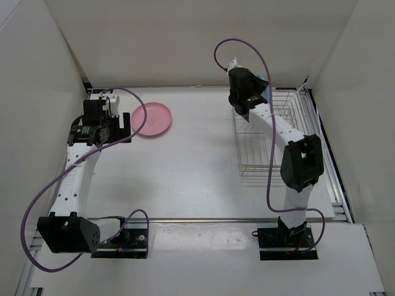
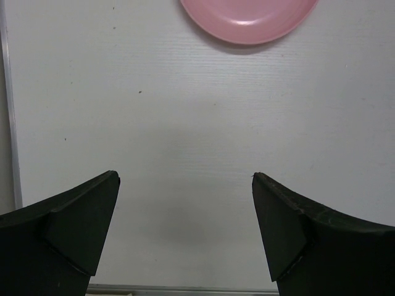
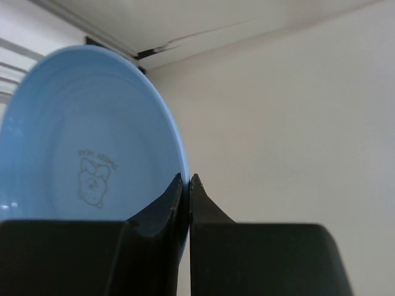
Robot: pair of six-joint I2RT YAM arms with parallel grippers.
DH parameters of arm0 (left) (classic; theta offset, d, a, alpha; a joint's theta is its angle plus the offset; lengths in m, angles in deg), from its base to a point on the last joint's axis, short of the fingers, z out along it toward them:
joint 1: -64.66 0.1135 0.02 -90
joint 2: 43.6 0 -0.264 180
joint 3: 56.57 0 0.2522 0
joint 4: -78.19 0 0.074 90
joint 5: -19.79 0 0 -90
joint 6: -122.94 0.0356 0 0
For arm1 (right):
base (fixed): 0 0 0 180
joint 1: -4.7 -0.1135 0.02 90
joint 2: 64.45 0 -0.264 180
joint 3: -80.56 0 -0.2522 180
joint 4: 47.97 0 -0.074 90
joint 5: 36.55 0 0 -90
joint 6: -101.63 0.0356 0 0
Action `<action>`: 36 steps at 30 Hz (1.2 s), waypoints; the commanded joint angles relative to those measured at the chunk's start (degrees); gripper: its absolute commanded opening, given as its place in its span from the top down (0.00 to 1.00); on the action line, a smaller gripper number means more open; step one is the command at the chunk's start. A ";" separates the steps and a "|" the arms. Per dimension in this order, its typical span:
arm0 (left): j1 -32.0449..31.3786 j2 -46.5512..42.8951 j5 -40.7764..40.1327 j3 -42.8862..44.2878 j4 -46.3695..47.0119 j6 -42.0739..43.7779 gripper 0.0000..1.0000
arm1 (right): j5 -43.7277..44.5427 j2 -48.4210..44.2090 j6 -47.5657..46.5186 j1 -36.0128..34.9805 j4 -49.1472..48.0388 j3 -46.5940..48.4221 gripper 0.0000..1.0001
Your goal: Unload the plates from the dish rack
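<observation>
The pink plate (image 1: pixel 152 119) lies flat on the table at the back left; its near rim shows at the top of the left wrist view (image 2: pixel 249 20). My left gripper (image 1: pixel 121 131) is open and empty, just left of and nearer than the pink plate (image 2: pixel 185 185). The light blue plate (image 3: pixel 86 148) stands on edge, its rim pinched between my right gripper's jaws (image 3: pixel 186 182). In the top view only a blue sliver (image 1: pixel 265 86) shows by my right gripper (image 1: pixel 259 92), above the far left of the silver wire dish rack (image 1: pixel 271 132).
White walls enclose the table on the left, back and right. The rack stands at the right side near a metal rail (image 1: pixel 327 154). A table edge strip (image 2: pixel 9 111) runs along the left in the left wrist view.
</observation>
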 commanded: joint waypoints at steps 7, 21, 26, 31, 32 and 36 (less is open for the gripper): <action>-3.76 7.62 8.85 13.24 3.45 -0.20 0.00 | -2.75 -19.83 10.73 0.50 11.55 1.71 1.00; -28.62 25.63 24.77 33.53 -2.61 3.67 0.00 | -70.96 -32.67 29.15 0.33 45.33 0.93 1.00; -32.86 30.56 23.53 38.91 -3.67 3.67 0.01 | -72.38 -32.67 29.15 0.33 46.39 1.55 1.00; -35.32 33.03 23.01 40.67 -4.28 3.67 0.03 | -70.72 -32.67 29.15 0.33 45.87 1.03 1.00; -35.32 33.03 23.01 40.67 -4.28 3.67 0.03 | -70.71 -32.67 29.15 0.33 45.86 0.42 1.00; -35.32 33.03 23.01 40.14 -4.28 4.27 0.24 | -69.57 -32.67 29.15 0.33 45.34 0.41 1.00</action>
